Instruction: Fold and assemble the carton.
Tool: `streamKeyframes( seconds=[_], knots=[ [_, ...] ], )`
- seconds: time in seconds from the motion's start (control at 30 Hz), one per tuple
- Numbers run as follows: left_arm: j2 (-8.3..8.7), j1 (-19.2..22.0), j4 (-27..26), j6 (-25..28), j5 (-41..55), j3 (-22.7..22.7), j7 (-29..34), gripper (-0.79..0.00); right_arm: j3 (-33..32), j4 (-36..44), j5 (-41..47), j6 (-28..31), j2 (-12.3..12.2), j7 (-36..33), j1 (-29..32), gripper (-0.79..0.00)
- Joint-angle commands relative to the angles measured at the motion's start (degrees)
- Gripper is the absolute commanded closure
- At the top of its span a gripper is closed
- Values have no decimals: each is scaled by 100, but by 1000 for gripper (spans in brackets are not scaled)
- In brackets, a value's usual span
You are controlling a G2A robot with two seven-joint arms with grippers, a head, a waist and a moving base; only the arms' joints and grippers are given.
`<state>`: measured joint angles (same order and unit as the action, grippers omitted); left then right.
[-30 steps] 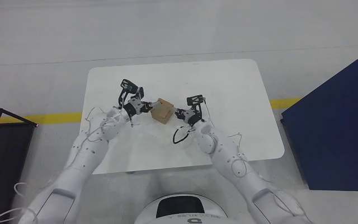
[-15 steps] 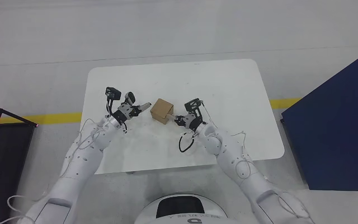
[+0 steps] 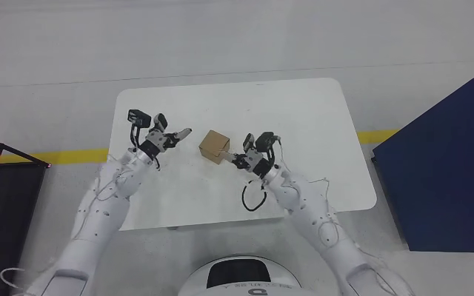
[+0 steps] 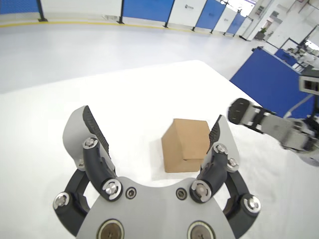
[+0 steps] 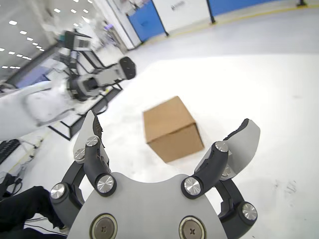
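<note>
A small brown carton (image 3: pixel 215 146), closed into a box shape, rests on the white table (image 3: pixel 311 111) near its middle. It stands alone in the left wrist view (image 4: pixel 185 148) and the right wrist view (image 5: pixel 172 128). My left gripper (image 3: pixel 175 137) is open, off to the carton's left with a clear gap between them (image 4: pixel 152 123). My right gripper (image 3: pixel 238 160) is open just to the carton's right, apart from it (image 5: pixel 172 128). Nothing sits between either pair of fingers.
The table's front edge (image 3: pixel 244 216) runs just below both arms. A dark blue panel (image 3: pixel 437 163) stands on the floor at the right. A yellow floor line (image 3: pixel 67 156) passes to the left of the table.
Both grippers have let go of the carton and drawn back, the left one farther to the left, the right one slightly right. The carton stays on the table.
</note>
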<state>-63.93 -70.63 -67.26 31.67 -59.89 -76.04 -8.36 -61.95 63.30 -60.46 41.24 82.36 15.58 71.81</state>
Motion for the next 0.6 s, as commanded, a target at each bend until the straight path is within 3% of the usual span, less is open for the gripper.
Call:
streamKeyframes(
  seconds=[0.0,0.03,0.1,0.13,0.17,0.47,0.5,0.57],
  knots=[
    [118,-267,-503,-131,-524,-436,113,-785,-93,319,-46,-102,-46,-187,153,-536],
    [167,-389,-713,-236,-680,-639,181,-785,-105,449,-9,-186,-52,-289,192,-388],
    [236,-622,-1069,-525,-1010,-944,354,-785,-75,587,201,-275,-47,-581,221,-360],
    [243,-659,-1118,-574,-1047,-984,373,-785,-64,592,409,-300,-41,-795,204,-526],
    [243,-659,-1118,-574,-1047,-984,373,-785,-64,592,409,-300,-41,-795,204,-785],
    [243,-659,-1118,-574,-1047,-984,373,-785,-64,592,409,-300,-41,-795,204,-785],
    [243,-659,-1118,-574,-1047,-984,373,-785,-65,556,363,-421,-41,-868,196,-785],
    [243,-659,-1118,-574,-1047,-984,373,-785,110,636,272,-1291,20,-1415,68,-785]
  ],
)
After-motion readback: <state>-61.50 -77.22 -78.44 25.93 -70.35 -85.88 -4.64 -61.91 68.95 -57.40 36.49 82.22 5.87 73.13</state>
